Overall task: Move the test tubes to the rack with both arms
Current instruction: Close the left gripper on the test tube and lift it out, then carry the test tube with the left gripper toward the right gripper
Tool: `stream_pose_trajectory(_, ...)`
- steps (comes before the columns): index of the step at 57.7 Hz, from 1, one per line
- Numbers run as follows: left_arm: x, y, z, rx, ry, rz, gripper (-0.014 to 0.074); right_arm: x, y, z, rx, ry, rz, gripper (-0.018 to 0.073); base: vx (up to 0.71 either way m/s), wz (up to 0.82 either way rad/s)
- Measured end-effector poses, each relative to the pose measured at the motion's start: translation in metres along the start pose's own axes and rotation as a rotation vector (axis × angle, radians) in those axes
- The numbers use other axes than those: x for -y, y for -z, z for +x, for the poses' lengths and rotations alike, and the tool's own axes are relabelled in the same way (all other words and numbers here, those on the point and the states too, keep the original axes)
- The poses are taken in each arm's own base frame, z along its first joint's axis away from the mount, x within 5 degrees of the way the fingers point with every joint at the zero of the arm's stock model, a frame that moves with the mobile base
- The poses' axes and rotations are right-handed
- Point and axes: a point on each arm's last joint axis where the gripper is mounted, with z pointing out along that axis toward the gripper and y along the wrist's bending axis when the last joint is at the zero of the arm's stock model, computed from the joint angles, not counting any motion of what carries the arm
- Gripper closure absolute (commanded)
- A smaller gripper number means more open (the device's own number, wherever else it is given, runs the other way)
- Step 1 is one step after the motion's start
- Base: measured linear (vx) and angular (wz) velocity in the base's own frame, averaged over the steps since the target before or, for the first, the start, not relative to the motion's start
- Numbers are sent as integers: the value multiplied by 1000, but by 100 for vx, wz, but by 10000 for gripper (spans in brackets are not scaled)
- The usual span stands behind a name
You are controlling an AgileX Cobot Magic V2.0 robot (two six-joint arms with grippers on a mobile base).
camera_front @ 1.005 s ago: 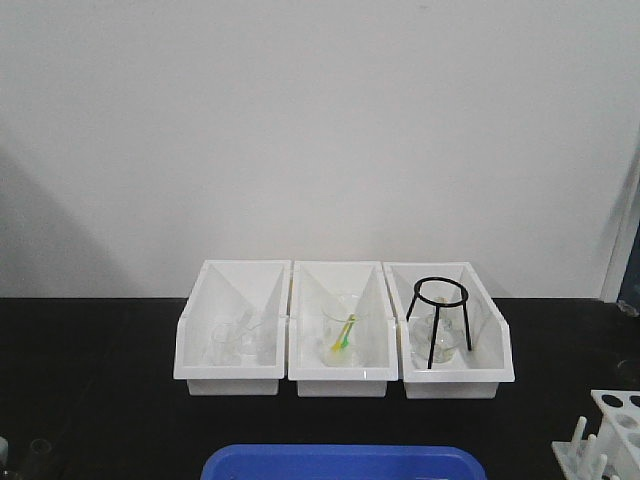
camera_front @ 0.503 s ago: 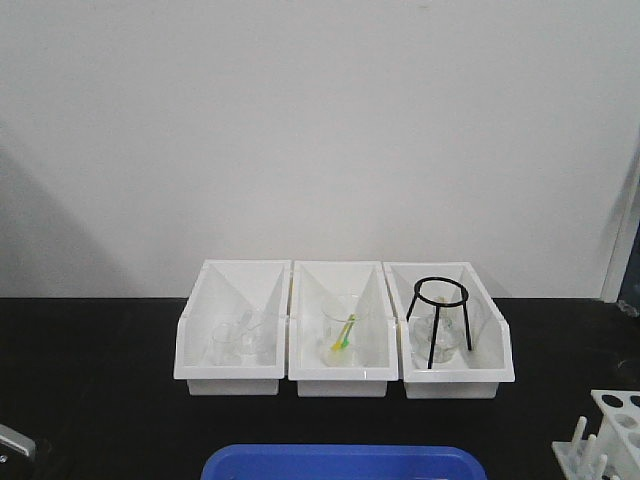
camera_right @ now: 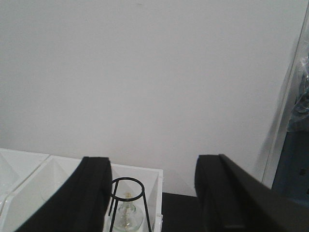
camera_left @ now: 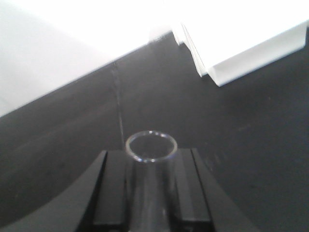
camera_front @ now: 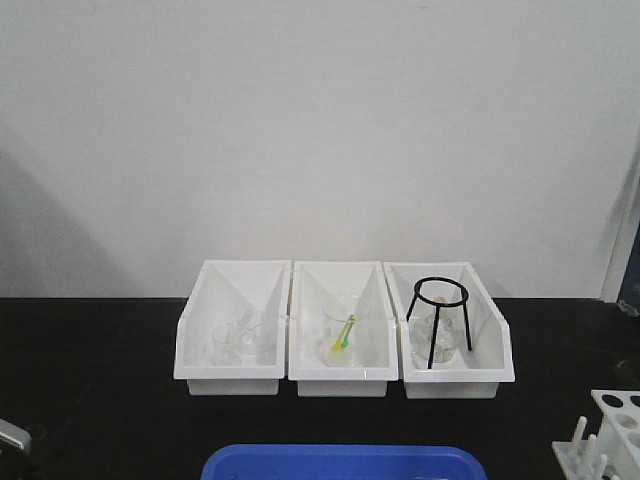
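Fingers [camera_left: 110, 193] of the left gripper [camera_left: 150, 153] are clamped on a test tube [camera_left: 150, 188]. One black finger touches each side of the glass, and the open rim points up. I see the black table [camera_left: 251, 145] behind the tube and a corner of the white bins [camera_left: 251, 58] at upper right, well apart from it. That view is blurry, so I can't tell how high the tube sits off the table.

Right gripper [camera_right: 153, 166]: its fingers [camera_right: 91, 193] are spread wide and grip nothing. It is raised and faces the white wall [camera_right: 145, 72] over the right-hand bin. A black tripod [camera_right: 110, 208] stands in that bin over a clear flask [camera_right: 128, 215].

Front view: the three bins stand side by side at the back of the table. The left one [camera_front: 232, 375] holds clear glassware. The middle one holds a beaker [camera_front: 340, 325] with a green-yellow item inside. The right one has the tripod.

A blue tray [camera_front: 340, 462] is at bottom centre, cut by the frame edge. The rack [camera_front: 612, 435] sits at far lower right, also cut by the frame. Its upright pegs are on the left side, and it is well apart from the bins and the held tube. A small grey piece [camera_front: 10, 435] shows at the lower left edge, and it is part of the left gripper.
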Motion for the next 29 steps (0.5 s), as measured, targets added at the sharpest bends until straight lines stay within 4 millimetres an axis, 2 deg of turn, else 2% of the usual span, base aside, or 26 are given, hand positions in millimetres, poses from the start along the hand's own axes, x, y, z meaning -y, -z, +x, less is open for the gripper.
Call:
stream_pose_trajectory(14, -13, 25, -32, 131, 23, -37, 619, 0, 0, 2, -23, 0, -1, 120, 0, 0)
stream_pose_trajectory(23, -21, 42, -60, 119, 42, 6, 619, 0, 0, 3, -34, 0, -2, 120, 0, 0)
stream_pose_trajectory(24, -33, 55, -104, 123, 52, 49, 619, 0, 0, 4, -45, 0, -3, 120, 0, 0)
stream_pose_trajectory(29, -40, 62, -127, 132, 56, 64, 619, 0, 0, 4, -48, 0, -3, 120, 0, 0)
